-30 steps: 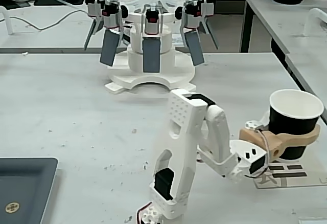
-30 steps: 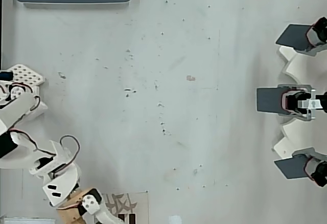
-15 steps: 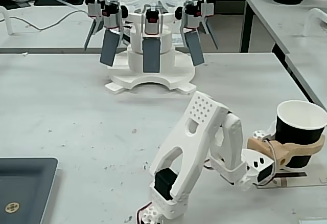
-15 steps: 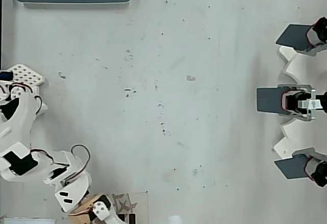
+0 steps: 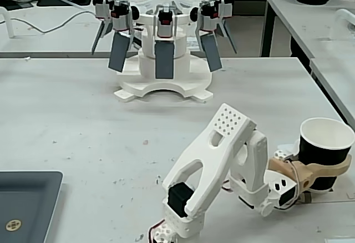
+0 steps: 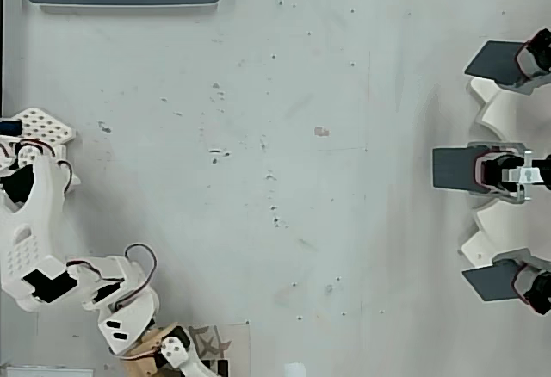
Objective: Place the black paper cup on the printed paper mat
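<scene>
Clasped round the black paper cup (image 5: 325, 153), the claw (image 5: 328, 171) has its tan finger and its white one bent about the lower half of the cup's wall, one curling across the front and the other apparently hidden behind. It is open only as far as the cup's girth allows, and I judge it a firm hold, not a loose cradle. The cup stands upright, white rim and white inside showing at the top, so nothing in it could tip out, and an upright carry makes for an easy set-down.

Outward from there, the white arm (image 5: 222, 165) is folded low and reaches sideways towards the bench's right edge in the fixed view, its base near the front edge. That low, stretched pose looks like one for lowering or just lifting something at the bench surface; whether the cup's foot touches the surface I cannot tell, as the claw hides it.

In the overhead view the claw (image 6: 176, 355) sits at the very bottom edge, and just beside it lies the printed paper mat (image 6: 215, 351), a pale sheet with a grey figure and black bars, partly cut off by the frame. The cup itself is out of that view, so I cannot say whether it is over the mat or only next to it; it seems very near.

A dark grey tray (image 5: 25, 204) sits at the opposite front corner of the bench, well apart. At the far edge stands a white fixture (image 5: 163, 60) with grey paddles, clear of the arm.
</scene>
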